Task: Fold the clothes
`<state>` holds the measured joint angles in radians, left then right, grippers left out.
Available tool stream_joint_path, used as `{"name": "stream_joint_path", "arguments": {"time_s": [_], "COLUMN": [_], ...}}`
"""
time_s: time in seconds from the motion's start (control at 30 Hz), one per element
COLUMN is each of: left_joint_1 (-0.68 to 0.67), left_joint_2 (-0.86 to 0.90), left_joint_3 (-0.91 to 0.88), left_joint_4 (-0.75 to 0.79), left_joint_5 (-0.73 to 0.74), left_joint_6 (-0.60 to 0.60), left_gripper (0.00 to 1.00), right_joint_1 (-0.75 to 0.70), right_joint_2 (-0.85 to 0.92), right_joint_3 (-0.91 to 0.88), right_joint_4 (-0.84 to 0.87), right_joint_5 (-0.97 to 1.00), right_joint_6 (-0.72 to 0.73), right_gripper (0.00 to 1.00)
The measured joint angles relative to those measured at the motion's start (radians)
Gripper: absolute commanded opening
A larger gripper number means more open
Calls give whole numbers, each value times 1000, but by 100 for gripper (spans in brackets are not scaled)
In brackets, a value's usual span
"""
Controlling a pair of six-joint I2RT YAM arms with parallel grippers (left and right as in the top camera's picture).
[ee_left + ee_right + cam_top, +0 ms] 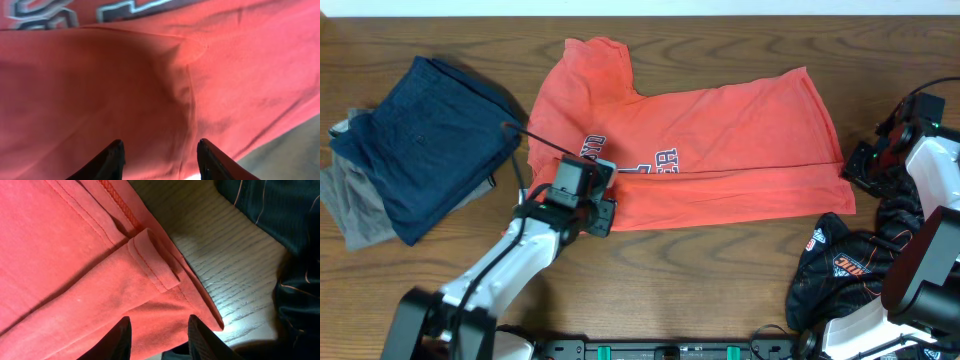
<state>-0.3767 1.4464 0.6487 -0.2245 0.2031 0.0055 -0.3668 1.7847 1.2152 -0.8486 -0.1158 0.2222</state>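
At table centre the orange T-shirt (pixel 720 130) lies spread on the wooden table (pixel 720 260), its lower part seemingly doubled up along a crease, so mid-fold, I judge. Left gripper (pixel 161 159) sits over the shirt's near-left edge, jaws spread, nothing pinched. Right gripper (pixel 159 339) is at the shirt's right end, jaws likewise apart above cloth.

Next move, as I read it: each closes on its edge of the shirt, then both lift and carry together so the fold lands even.

Overhead shows the navy stack (pixel 420 140) at far left and the black garment (pixel 840 265) at near right — one done, one waiting, probably. Right wrist view alone shows the bottom hem (pixel 150 260) turned over at the shirt's corner — worth smoothing. Left wrist view shows a pucker (pixel 187 55) in the fabric, unreadable from overhead.
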Motion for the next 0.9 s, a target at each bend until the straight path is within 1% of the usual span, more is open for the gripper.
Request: {"name": "stream_joint_path", "arguments": {"time_s": [0.13, 0.2, 0.33, 0.4, 0.43, 0.47, 0.5, 0.63, 0.9], "left_joint_1": [-28, -35, -37, -37, -37, -37, -37, -37, -37], "left_joint_2": [76, 96, 100, 100, 100, 100, 100, 93, 56], "left_joint_3": [0, 2, 2, 2, 2, 2, 2, 2, 2], "left_joint_4": [46, 62, 75, 76, 76, 77, 80, 92, 115], "left_joint_5": [-3, -16, -48, -58, -62, -65, -68, -76, -76], "left_joint_6": [12, 19, 24, 23, 24, 21, 22, 28, 28], "left_gripper": [48, 40, 28, 19, 12, 8, 6, 6, 6], "right_joint_1": [0, 0, 0, 0, 0, 0, 0, 0, 0], "right_joint_2": [0, 0, 0, 0, 0, 0, 0, 0, 0], "right_joint_3": [0, 0, 0, 0, 0, 0, 0, 0, -16], "right_joint_4": [-1, -4, -5, -5, -5, -5, -5, -6, -19], "right_joint_5": [0, 0, 0, 0, 0, 0, 0, 0, 0], "right_joint_6": [0, 0, 0, 0, 0, 0, 0, 0, 0], "right_gripper": [36, 36, 35, 35, 34, 34, 34, 30, 32]}}
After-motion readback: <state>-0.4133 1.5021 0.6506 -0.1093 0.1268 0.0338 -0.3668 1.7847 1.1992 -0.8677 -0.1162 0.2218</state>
